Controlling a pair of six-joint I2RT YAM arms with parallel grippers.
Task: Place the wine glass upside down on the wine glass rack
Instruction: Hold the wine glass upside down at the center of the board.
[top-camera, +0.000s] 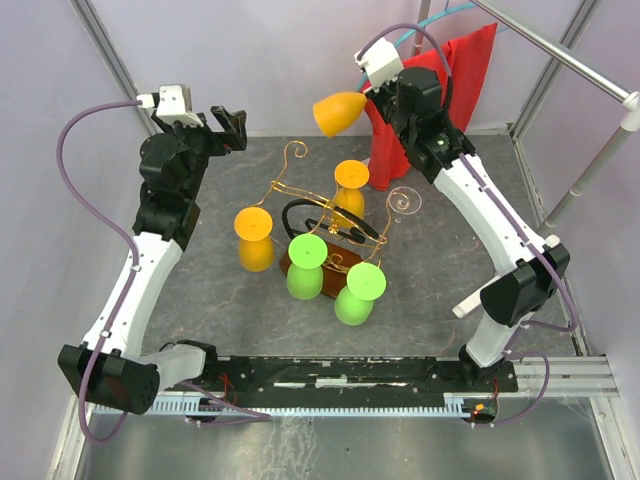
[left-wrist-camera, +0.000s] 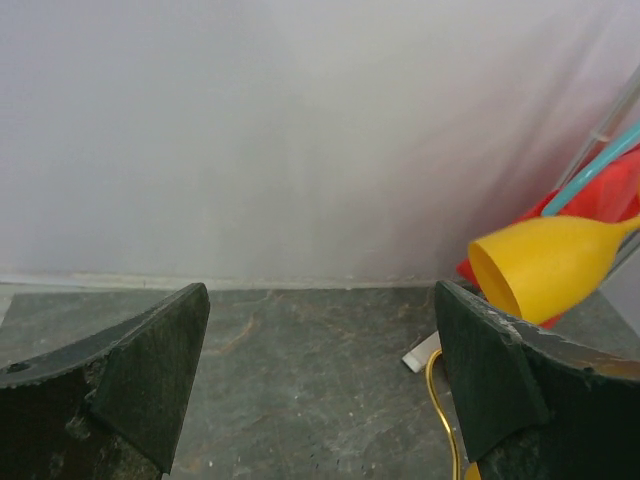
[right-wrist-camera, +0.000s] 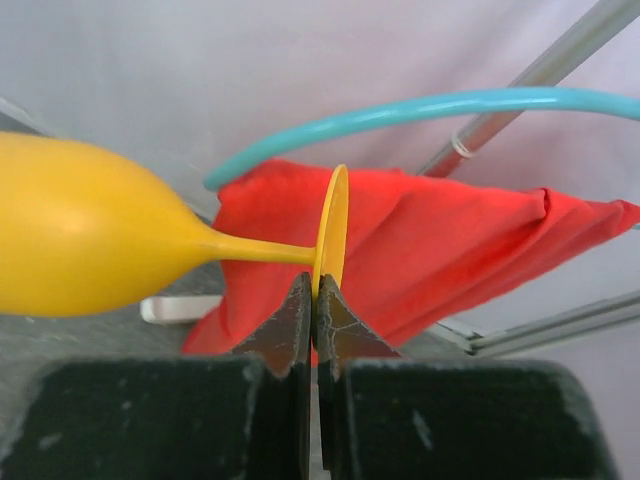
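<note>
Right fingers (right-wrist-camera: 290, 322) pinching wine glass (right-wrist-camera: 90, 235), rack (top-camera: 287, 263) near

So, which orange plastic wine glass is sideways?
The airborne glass in the right gripper, pinched by its foot; the other two stand upside down at the copper wire rack.

A dark grey, mottled desk (top-camera: 230, 300) stands enclosed by pale lilac walls (top-camera: 280, 60) behind it and at both sides. At the desk's far right corner a red cloth (top-camera: 475, 70) hangs under a teal hose (right-wrist-camera: 500, 98), and silver metal poles (top-camera: 560, 50) cross above that corner.
</note>
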